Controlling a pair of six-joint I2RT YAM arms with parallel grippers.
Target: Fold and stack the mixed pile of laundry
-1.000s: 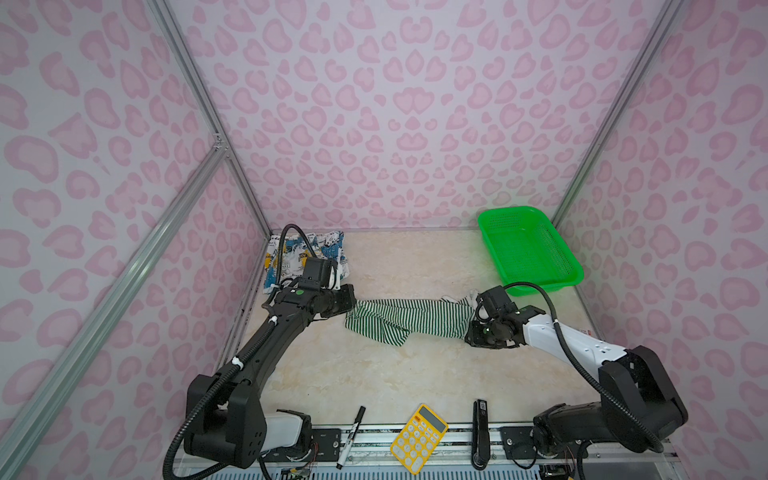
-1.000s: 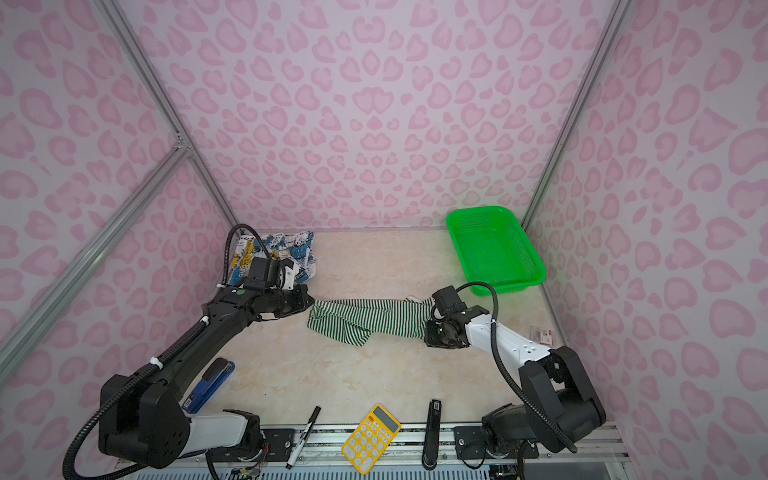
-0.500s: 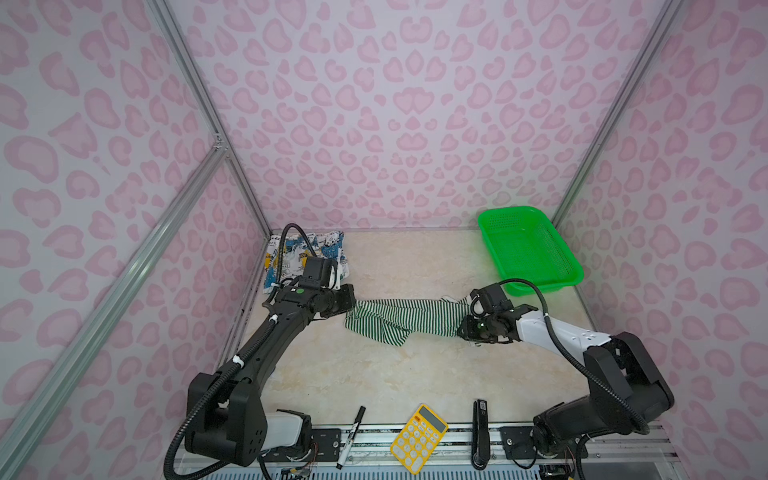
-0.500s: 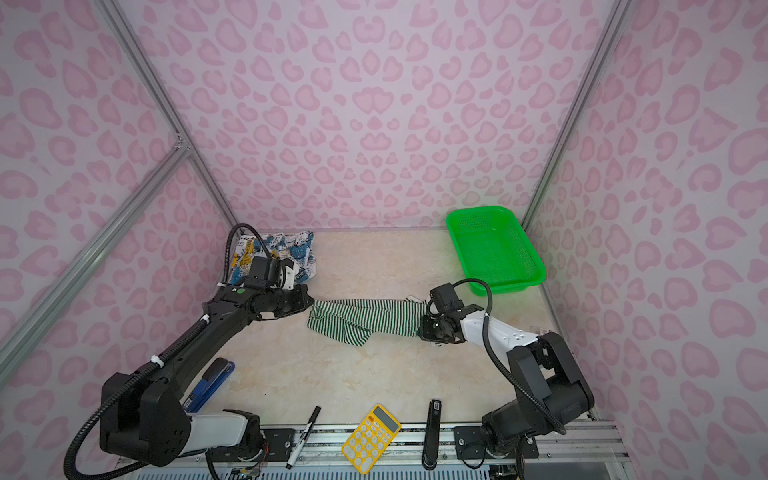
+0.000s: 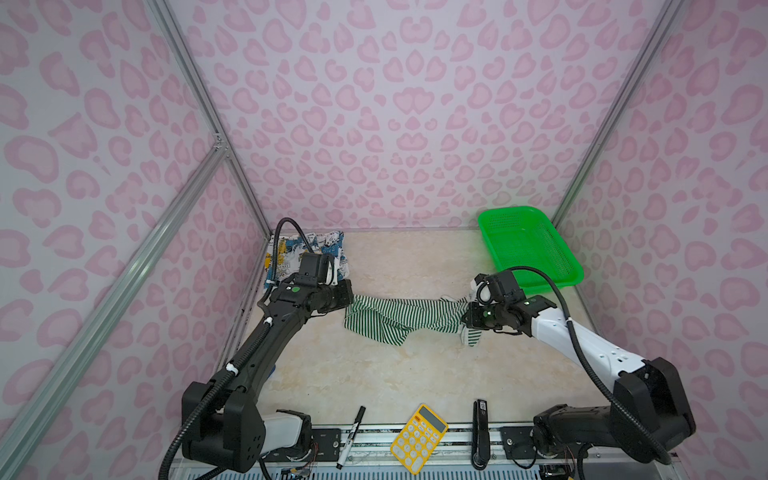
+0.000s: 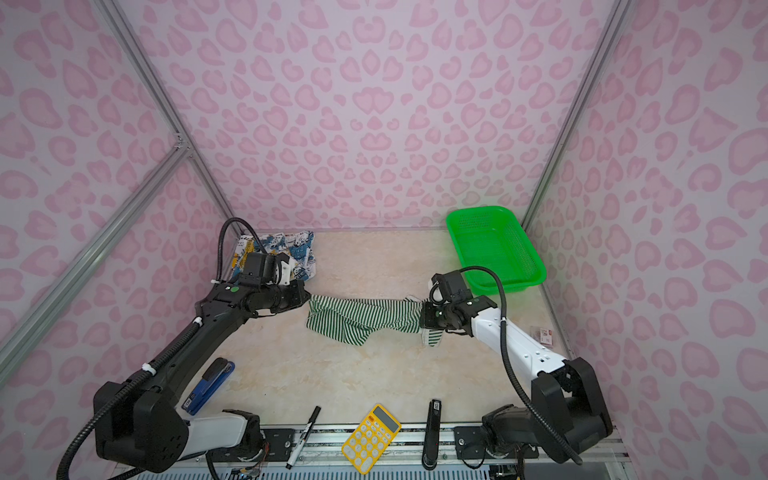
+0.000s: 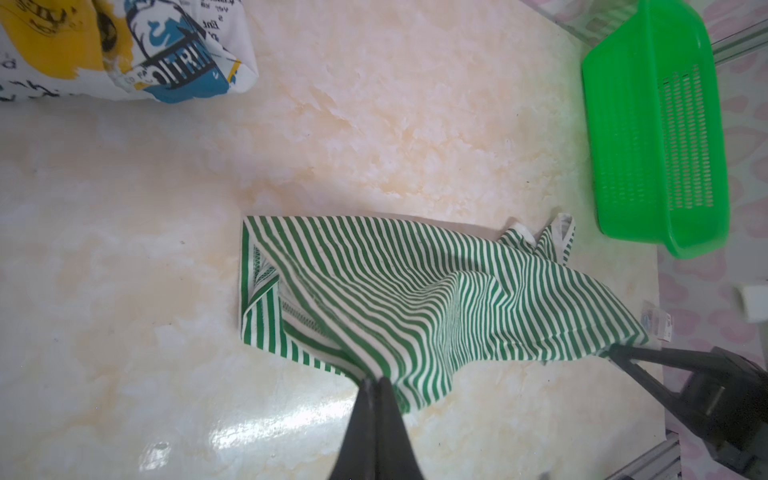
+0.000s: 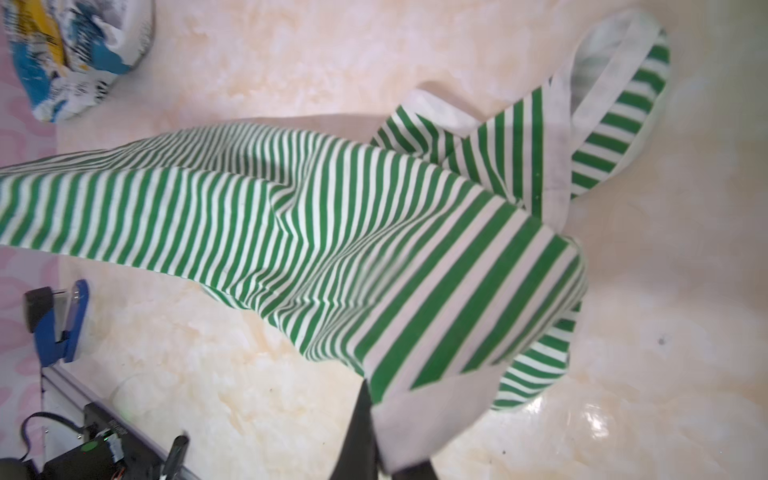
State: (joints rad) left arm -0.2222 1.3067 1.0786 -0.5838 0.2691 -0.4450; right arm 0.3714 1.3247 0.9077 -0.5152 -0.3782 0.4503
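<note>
The striped green-and-white garment (image 5: 399, 318) (image 6: 361, 318) hangs stretched between my two grippers just above the table, its middle sagging onto the surface. My left gripper (image 5: 351, 297) (image 7: 376, 380) is shut on its left edge. My right gripper (image 5: 465, 320) (image 8: 368, 386) is shut on the white-banded right end, and a strap loop (image 8: 615, 83) lies loose beyond it. In the right wrist view the cloth covers one finger. The white garment with the blue, yellow and black print (image 5: 332, 245) (image 7: 166, 54) lies bunched in the far left corner, behind the left wrist.
A bright green perforated basket (image 5: 552, 284) (image 7: 623, 124) stands at the far right. Along the front edge lie a marker (image 5: 351, 434), a yellow calculator (image 5: 419, 437) and a black stapler (image 5: 480, 434). A blue stapler (image 6: 210, 386) lies at the left by the left arm.
My right gripper has closed on the striped garment's right end and risen slightly. The left arm has held still with its grip.
</note>
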